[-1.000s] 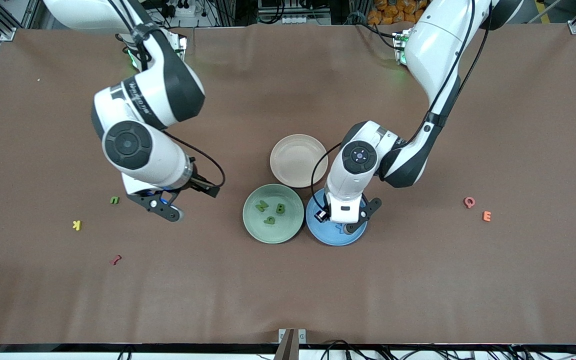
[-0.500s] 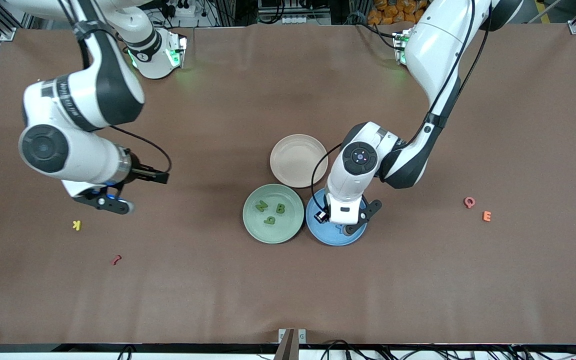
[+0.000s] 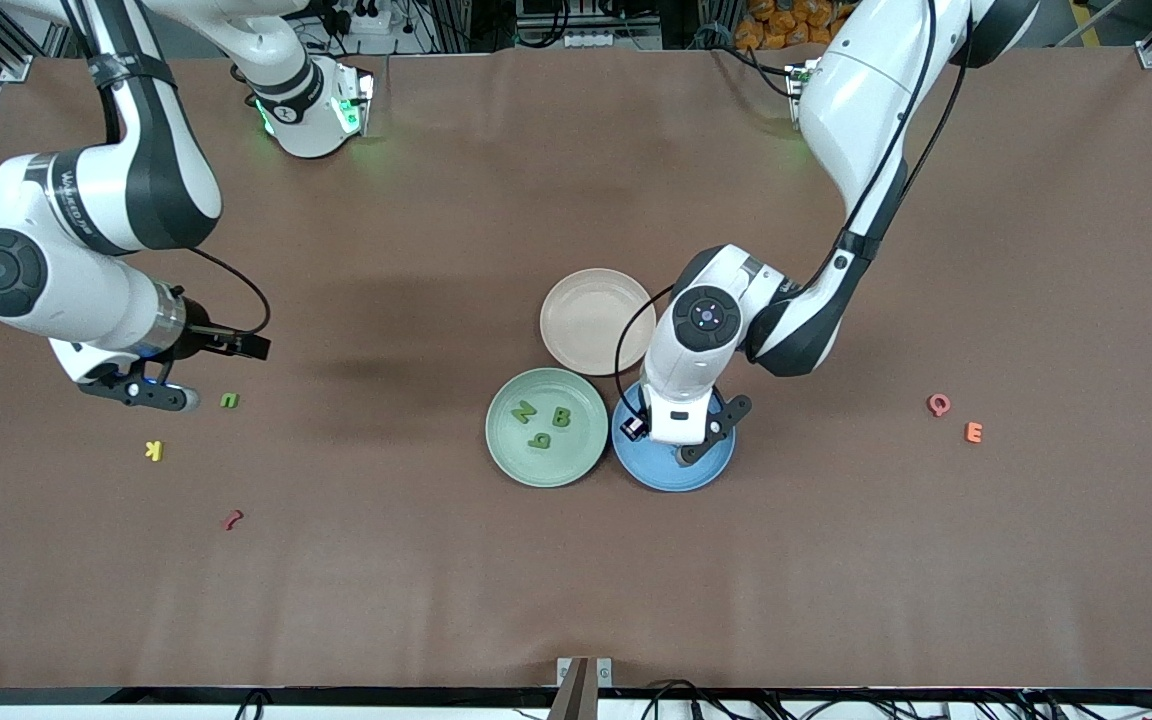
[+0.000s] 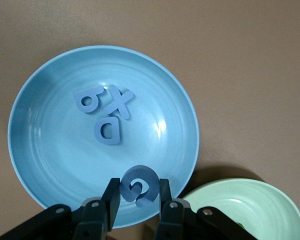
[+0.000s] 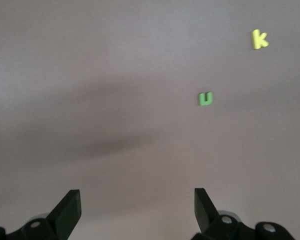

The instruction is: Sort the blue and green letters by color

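Observation:
My left gripper (image 4: 138, 201) is shut on a light blue G (image 4: 138, 186) and holds it over the edge of the blue plate (image 4: 50, 165). A blue b (image 4: 90, 99), X (image 4: 121, 102) and D (image 4: 108, 130) lie in that plate. In the front view the left hand (image 3: 681, 440) covers much of the blue plate (image 3: 671, 478). Green N (image 3: 522, 411), B (image 3: 561, 417) and p (image 3: 539, 440) lie in the green plate (image 3: 546, 468). A green u (image 3: 229, 400) lies on the table cloth beside my open, empty right gripper (image 3: 151, 393); the right wrist view shows the u (image 5: 205, 99) ahead of the right gripper (image 5: 137, 207).
An empty beige plate (image 3: 596, 320) stands by the two coloured plates, farther from the front camera. A yellow K (image 3: 154, 450) and a dark red piece (image 3: 232, 519) lie near the u. A pink Q (image 3: 938, 404) and orange E (image 3: 974, 432) lie toward the left arm's end.
My right arm has swung toward its own end of the table, passing over the green u, which shows again. My left gripper has shifted slightly over the blue plate, still holding the G.

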Action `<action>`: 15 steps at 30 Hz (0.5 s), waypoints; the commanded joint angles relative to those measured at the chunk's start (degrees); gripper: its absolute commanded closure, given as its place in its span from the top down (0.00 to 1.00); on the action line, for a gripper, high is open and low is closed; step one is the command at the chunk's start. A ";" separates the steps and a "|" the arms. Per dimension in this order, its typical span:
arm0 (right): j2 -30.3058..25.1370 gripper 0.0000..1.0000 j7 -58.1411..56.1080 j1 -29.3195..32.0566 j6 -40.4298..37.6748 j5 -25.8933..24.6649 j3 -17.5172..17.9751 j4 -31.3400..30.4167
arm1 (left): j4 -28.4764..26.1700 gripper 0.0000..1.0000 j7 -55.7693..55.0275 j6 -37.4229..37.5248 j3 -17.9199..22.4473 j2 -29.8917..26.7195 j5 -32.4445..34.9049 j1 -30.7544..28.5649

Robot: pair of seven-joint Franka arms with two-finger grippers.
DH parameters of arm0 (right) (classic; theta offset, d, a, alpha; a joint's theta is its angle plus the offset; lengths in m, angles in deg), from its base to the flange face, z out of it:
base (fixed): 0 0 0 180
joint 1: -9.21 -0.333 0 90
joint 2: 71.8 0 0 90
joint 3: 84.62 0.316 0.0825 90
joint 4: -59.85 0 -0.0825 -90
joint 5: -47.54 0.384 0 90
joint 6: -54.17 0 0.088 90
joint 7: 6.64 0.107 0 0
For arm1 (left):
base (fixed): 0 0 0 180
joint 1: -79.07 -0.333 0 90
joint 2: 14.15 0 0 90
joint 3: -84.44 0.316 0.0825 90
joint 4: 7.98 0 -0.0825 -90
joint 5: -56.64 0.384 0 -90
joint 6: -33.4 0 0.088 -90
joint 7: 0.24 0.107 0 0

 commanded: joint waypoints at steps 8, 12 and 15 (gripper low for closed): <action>-7.52 1.00 -10.61 7.80 11.74 -1.34 1.09 -14.44 | -0.17 1.00 0.85 0.31 0.31 2.61 -0.02 1.99; -8.23 1.00 -11.67 9.47 15.25 -1.43 1.09 -17.43 | -0.17 1.00 2.59 1.36 0.75 1.65 0.07 1.46; -8.14 1.00 -12.46 10.70 18.76 -1.43 1.17 -19.53 | -0.08 1.00 7.42 2.59 0.92 0.41 0.07 0.06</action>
